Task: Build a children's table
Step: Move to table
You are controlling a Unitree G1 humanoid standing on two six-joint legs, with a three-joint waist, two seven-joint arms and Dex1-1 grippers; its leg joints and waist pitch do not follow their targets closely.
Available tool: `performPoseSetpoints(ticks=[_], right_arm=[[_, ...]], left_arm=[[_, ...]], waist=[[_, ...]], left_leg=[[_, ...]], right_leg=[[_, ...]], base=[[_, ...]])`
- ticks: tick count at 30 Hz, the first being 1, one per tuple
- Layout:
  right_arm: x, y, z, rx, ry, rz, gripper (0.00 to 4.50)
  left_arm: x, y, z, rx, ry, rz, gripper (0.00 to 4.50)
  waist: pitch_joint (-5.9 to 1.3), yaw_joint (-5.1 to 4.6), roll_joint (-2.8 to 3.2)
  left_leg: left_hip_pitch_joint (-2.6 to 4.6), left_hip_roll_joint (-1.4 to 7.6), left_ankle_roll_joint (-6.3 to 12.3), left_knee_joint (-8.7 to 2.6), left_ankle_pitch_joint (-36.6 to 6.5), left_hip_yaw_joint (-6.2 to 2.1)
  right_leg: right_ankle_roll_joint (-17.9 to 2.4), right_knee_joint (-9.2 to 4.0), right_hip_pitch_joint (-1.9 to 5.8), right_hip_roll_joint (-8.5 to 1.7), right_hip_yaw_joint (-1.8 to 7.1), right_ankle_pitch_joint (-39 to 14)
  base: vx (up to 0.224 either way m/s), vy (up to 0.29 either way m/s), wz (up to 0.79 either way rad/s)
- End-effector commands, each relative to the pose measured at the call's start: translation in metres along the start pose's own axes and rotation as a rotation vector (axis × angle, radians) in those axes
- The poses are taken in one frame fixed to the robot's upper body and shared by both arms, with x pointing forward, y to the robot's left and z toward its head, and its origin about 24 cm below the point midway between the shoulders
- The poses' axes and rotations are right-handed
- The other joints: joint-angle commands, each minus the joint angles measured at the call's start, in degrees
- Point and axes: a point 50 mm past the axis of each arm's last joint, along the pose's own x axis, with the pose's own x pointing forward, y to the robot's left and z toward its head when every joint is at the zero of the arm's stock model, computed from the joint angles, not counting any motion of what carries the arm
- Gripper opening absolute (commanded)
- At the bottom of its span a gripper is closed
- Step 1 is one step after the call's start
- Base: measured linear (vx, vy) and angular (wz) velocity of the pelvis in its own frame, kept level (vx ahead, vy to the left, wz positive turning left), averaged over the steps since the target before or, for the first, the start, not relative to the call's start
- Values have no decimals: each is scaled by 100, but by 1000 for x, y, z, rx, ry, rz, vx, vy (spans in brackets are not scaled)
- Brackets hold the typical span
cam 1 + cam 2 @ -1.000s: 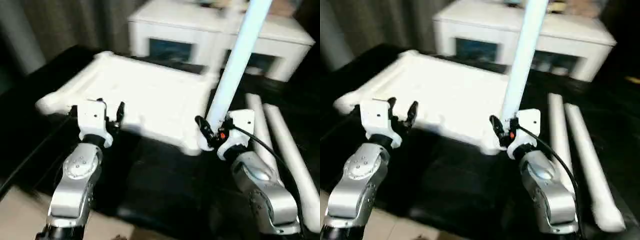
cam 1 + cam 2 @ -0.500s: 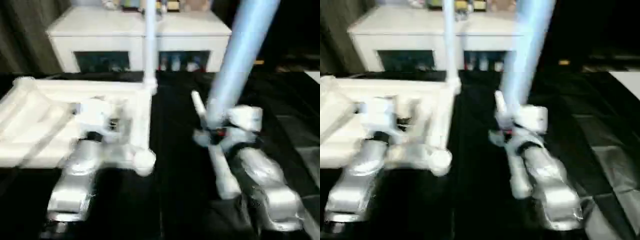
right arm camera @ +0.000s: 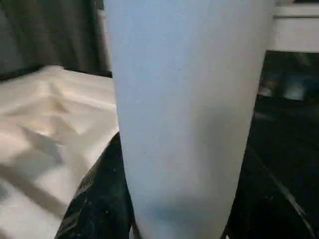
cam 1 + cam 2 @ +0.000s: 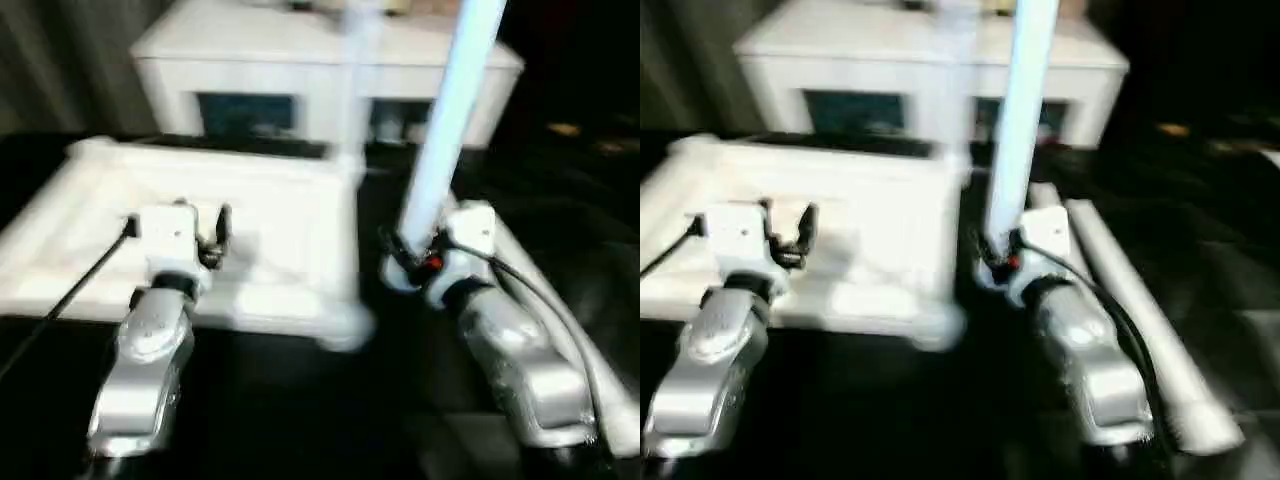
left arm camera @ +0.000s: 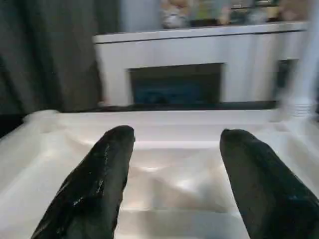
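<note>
Dark floor, white cabinet (image 4: 320,70) at 12 o'clock. Tabletop (image 4: 250,230) lies underside up, centre-left, one leg (image 4: 352,90) standing in its far corner. Left gripper (image 4: 200,228): fingers (image 5: 94,184) spread, empty, above tabletop. Right gripper (image 4: 405,262): pinching upright leg (image 4: 450,120) at its base. Two spare legs (image 4: 1120,290) at 3 o'clock.

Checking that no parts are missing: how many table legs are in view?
4. One leg is held upright by the right gripper; one stands in the table top's far corner socket; two lie side by side beside the right arm.
</note>
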Motion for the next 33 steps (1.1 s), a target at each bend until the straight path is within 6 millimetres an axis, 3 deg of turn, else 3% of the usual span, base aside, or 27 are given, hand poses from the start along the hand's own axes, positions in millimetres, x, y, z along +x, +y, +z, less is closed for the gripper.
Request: performPoseSetpoints(ticks=[1, 3, 4, 5, 6, 7, 8, 9, 11, 14, 17, 18, 19, 20, 21, 22, 23, 24, 25, 26, 27, 28, 29, 30, 31, 32, 33], right_arm=[[-2, -11, 5, -36, -21, -44, 189], [-1, -12, 5, -32, -25, -47, 189], [-1, -12, 6, -21, -31, -51, 189], [0, -15, 7, -7, -40, -64, 189], [0, -16, 7, -5, -40, -75, 189], [0, -17, 6, -5, -38, -82, 189], [0, -18, 6, -11, -36, -86, 189], [-2, -18, 6, -12, -35, -86, 189], [-3, -19, 5, -12, -35, -88, 189], [-5, -22, 3, -17, -27, -102, 189], [-5, -23, 5, -15, -36, -110, 189], [-4, -23, 6, -7, -40, -110, 189], [-4, -22, 6, -5, -41, -110, 189], [-4, -23, 6, -17, -41, -116, 189], [-6, -25, 4, -20, -31, -135, 189], [-7, -26, 4, -32, -21, -137, 189], [-7, -27, 4, -45, -13, -138, 189], [-7, -27, 4, -80, -7, -144, 189], [-7, -27, 4, -88, -6, -145, 189], [-8, -27, 4, -91, -6, -145, 189], [-7, -26, 4, -85, -5, -138, 189], [-7, -26, 4, -85, -5, -138, 189], [-7, -26, 5, -78, -10, -135, 189], [-6, -22, 6, -41, -27, -116, 189], [-6, -21, 6, -23, -33, -104, 189], [-6, -19, 6, -24, -34, -88, 189], [-6, -16, 6, -27, -34, -69, 189]], left_arm=[[1, -8, 5, 9, -26, 14, 318], [2, -7, 5, 15, -20, 36, 318], [2, -9, 6, 38, -13, 18, 318], [3, -15, 10, 103, -29, 18, 318], [3, -18, 9, 102, -27, 7, 318], [3, -20, 8, 92, -24, 3, 318], [4, -21, 7, 88, -19, 9, 318], [4, -22, 6, 79, -10, 21, 318], [5, -23, 7, 75, -10, 24, 318], [6, -26, 8, 75, -11, 26, 318], [8, -28, 11, 89, -26, 32, 318], [9, -27, 12, 88, -29, 38, 318], [10, -27, 12, 88, -29, 39, 318], [10, -27, 12, 93, -25, 42, 318], [12, -29, 12, 102, -33, 44, 318], [13, -32, 14, 77, -37, 24, 318], [13, -34, 15, 36, -39, 2, 318], [13, -37, 18, -27, -39, -22, 318], [13, -37, 18, -38, -39, -17, 318], [13, -37, 19, -41, -40, -11, 318], [13, -36, 18, -26, -30, -13, 318], [13, -36, 18, -26, -30, -13, 318], [13, -35, 17, -20, -24, -12, 318], [13, -30, 13, -8, 9, 16, 318], [13, -27, 11, 4, 18, 32, 318], [13, -27, 12, 4, 2, 26, 318], [13, -27, 13, 6, -6, 15, 318]], waist=[[-273, -183, -11], [-275, -157, -190], [-210, 1, -364], [-224, 5, -395], [-117, -151, -68], [-190, -292, 181], [-257, -324, 382], [-306, -443, 305], [-335, -375, 369], [-377, -364, 347], [-372, -305, 86], [-312, -334, -48], [-353, -298, -169], [-351, -221, -204], [-338, -135, -346], [-209, -155, -374], [-191, -213, -411], [-376, -356, -302], [-367, -310, -193], [-352, -399, -24], [-464, -395, 190], [-519, -802, 160], [-549, -941, 45], [-443, -511, -322], [-419, -488, -486], [-330, -367, -395], [-336, -243, -378]], left_leg=[[433, 715, 1339, -1098, -1075, -279], [329, 766, 203, -1305, -2369, -305], [289, 583, -1033, -810, -3073, -147], [399, 343, -1099, 329, -2088, -414], [49, 530, -1154, 750, -601, -898], [68, 721, -1767, -239, -1163, -1102], [359, 1227, -2143, -811, -2515, -1569], [172, 1255, -2369, -962, -3156, -1539], [249, 1052, -1962, -940, -3146, -1483], [304, 711, -1467, -1157, -3136, -1425], [331, 670, -807, -1442, -3549, -1655], [114, 426, -611, -1360, -3344, -1517], [41, 177, -648, -1058, -3094, -1304], [39, -82, -631, -347, -2566, -955], [-124, -180, -125, 972, -1335, -182], [-317, -155, -6, 1116, -1090, -107], [-355, -71, -69, 1302, -909, 55], [-298, 162, 64, 797, -1055, 166], [-232, 257, 194, 482, -967, 120], [-167, 583, 402, -32, -1011, -179], [-52, 954, 701, -371, -923, -616], [458, 1723, 2098, -646, -394, -1468], [785, 1421, 2403, -467, 542, -1499], [36, -4, 1474, 428, 720, -778], [-219, 59, 604, 713, -540, -550], [-170, 78, 242, 683, -529, -556], [-95, 16, -275, 559, -498, -490]], right_leg=[[426, 73, -140, 199, -230, -379], [160, -323, 71, -63, 36, -240], [-492, -958, -88, -837, 510, -1052], [-791, -1564, -165, -1582, 868, -1558], [-906, -1453, 341, -1622, 615, -2024], [-456, -1046, 384, -200, -315, -2103], [-29, -169, 33, 67, -62, -1077], [346, 212, -98, 140, -65, -216], [276, 267, -278, 239, 7, -377], [-48, -66, -34, 319, -13, -383], [-491, -499, 216, 108, 383, -565], [-1168, -967, 351, -92, 513, -940], [-1656, -1339, 415, -248, 559, -1419], [-2239, -1726, 352, -461, 610, -2018], [-2543, -1915, 506, -558, 631, -2612], [-2209, -1842, 497, -488, 589, -2635], [-1012, -1919, 480, -798, -217, -2996], [-262, -1866, 925, -1036, -581, -2383], [138, -1917, 989, -1023, -680, -1931], [1041, -1879, 1130, -911, -981, -961], [1206, -1511, 1224, -784, -919, -52], [990, -164, 191, -791, 189, 654], [602, -111, -220, -816, 667, 599], [777, -891, 24, -1171, 1079, 1691], [1022, -1152, 429, -1207, 1399, 3072], [1118, -1152, 384, -1217, 1154, 3074], [1109, -1130, 432, -916, 967, 2820]], base=[[-111, 237, -5], [-123, 210, -7], [-132, 159, 9], [-132, 159, 9], [-60, 168, -38], [-58, 230, -39], [-58, 230, -39], [-120, 217, 6], [-118, 100, -10], [-139, 1, -25], [-139, -127, -25], [-139, -230, -23], [-143, -275, -13], [-143, -275, -13], [-110, -283, -16], [-74, -282, -14], [-74, -282, -14], [-53, -215, 7], [-19, -75, 7], [-48, -138, 30], [-34, -154, 46], [-20, -236, 72], [9, -174, 49], [-5, -68, 78], [-59, -33, 44], [-59, -33, 44], [-73, -71, -11]])
